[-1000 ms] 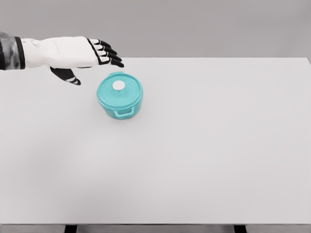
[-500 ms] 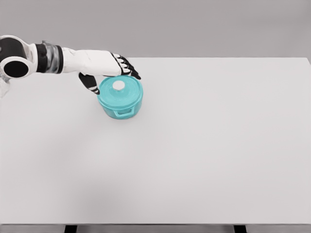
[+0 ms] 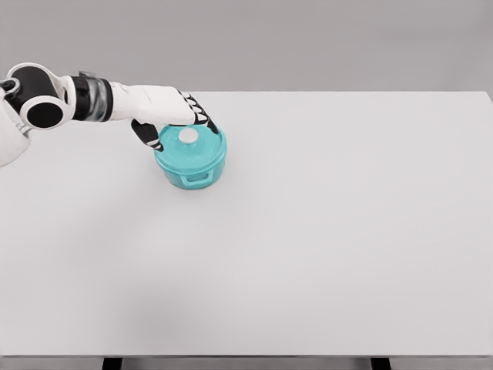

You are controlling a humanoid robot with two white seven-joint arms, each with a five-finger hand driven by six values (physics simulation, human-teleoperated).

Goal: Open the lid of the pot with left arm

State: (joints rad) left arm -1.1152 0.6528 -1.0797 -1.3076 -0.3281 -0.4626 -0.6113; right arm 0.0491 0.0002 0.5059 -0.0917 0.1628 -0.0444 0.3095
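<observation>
White table (image 3: 323,231) bears teal pot (image 3: 191,163); left hand (image 3: 171,116) arches spread-fingered over lid (image 3: 190,144).

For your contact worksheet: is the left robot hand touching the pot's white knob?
Cannot tell. In the head view the left robot hand overlaps the lid beside the knob; no contact or gap shows plainly.

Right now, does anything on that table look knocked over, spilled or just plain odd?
Nothing stands out. The teal pot sits upright on the white table with its lid on and level. The left hand reaches over the lid's far edge, fingers spread near the white knob. No spills or damage show.
</observation>
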